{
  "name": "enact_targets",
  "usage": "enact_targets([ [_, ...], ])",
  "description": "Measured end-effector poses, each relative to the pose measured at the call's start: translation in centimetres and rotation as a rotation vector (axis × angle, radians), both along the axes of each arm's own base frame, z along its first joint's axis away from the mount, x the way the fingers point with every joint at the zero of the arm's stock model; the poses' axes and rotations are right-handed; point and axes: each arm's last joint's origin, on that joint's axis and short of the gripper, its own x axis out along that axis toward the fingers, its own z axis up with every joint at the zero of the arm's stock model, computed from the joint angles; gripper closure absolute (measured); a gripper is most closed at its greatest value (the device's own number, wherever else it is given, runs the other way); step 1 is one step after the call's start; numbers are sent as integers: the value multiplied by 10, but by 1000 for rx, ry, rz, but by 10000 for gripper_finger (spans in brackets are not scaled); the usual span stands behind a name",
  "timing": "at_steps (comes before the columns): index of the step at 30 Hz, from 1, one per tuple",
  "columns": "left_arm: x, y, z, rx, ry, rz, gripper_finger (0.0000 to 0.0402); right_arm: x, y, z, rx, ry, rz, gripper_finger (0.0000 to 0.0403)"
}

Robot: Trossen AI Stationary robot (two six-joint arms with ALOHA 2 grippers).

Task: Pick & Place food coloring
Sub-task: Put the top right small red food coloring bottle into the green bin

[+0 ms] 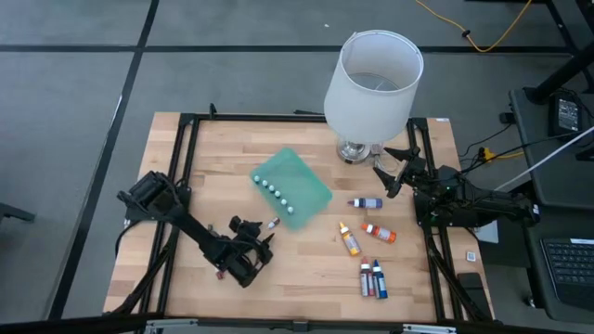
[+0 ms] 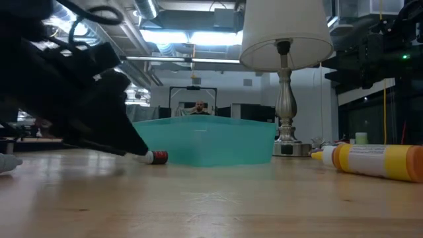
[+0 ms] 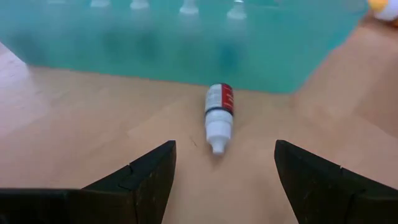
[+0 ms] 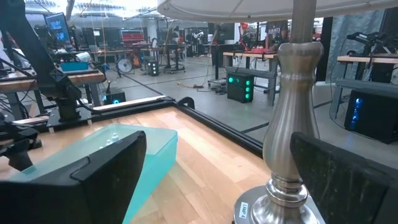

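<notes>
A tiny food coloring bottle [image 3: 219, 111] with a red label and white cap lies on its side on the wood table, beside the green block [image 1: 299, 176]. Its cap points at my left gripper [image 3: 224, 163]. That gripper is open and low over the table [image 1: 263, 239], with a finger on either side of the cap end and clear of it. Several white-capped bottles [image 1: 275, 190] stand in a row on the block. Bigger bottles lie to the right: purple [image 1: 366, 202], red-orange [image 1: 380, 232], orange [image 1: 349, 240], and a red and blue pair [image 1: 373, 278]. My right gripper [image 1: 393, 173] waits open by the lamp base.
A lamp with a large white shade [image 1: 372, 82] stands at the table's far edge, and its metal stem [image 4: 292, 118] is right in front of my right gripper. A black frame [image 1: 186, 176] borders the table. Bare wood lies between the block and the near edge.
</notes>
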Motion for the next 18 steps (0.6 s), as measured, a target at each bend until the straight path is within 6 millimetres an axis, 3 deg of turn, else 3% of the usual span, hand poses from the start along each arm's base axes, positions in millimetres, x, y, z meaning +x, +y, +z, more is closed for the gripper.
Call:
enact_targets([
  [18, 23, 23, -5, -2, 98, -29, 145, 0, 0, 0, 0, 0, 0, 6],
])
